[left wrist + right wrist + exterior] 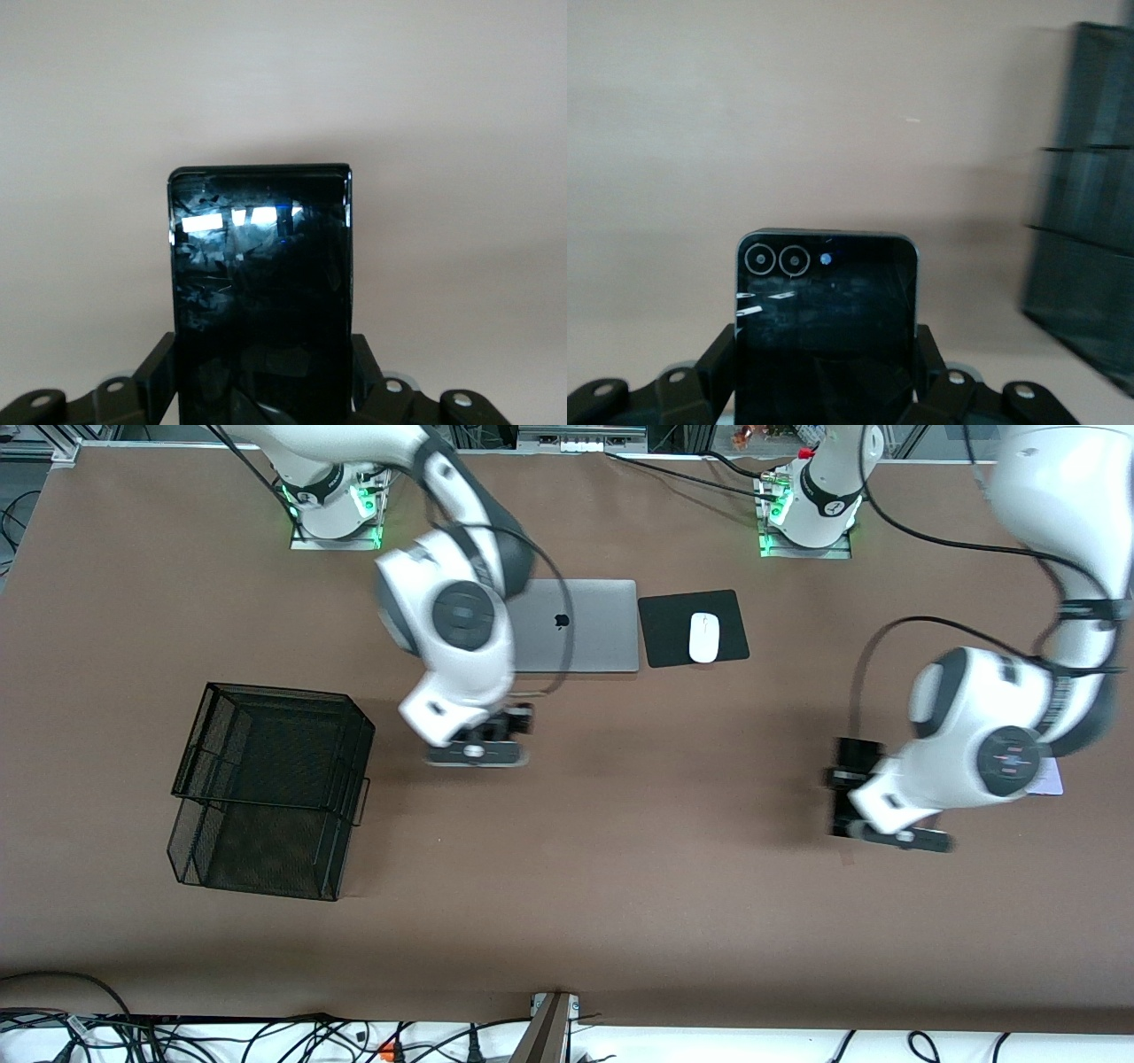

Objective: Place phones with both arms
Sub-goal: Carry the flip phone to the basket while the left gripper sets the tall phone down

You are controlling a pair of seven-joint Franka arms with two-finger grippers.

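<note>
Brown bench (620, 824): left pincer (266, 390) grips the long black phone (259, 292); right pincer (824, 390) grips the flip phone (826, 328); mesh basket (270, 788) toward the right arm's end.

The right gripper (824, 390) holds the black flip phone (826, 328) between its two black fingers (713, 363), one pressed against each long edge. The phone's glossy face shows two ringed camera lenses and a small dot along one end. Brown table (788, 115) lies underneath. A black mesh rack (1085, 204), blurred, stands at three o'clock from the phone.
</note>
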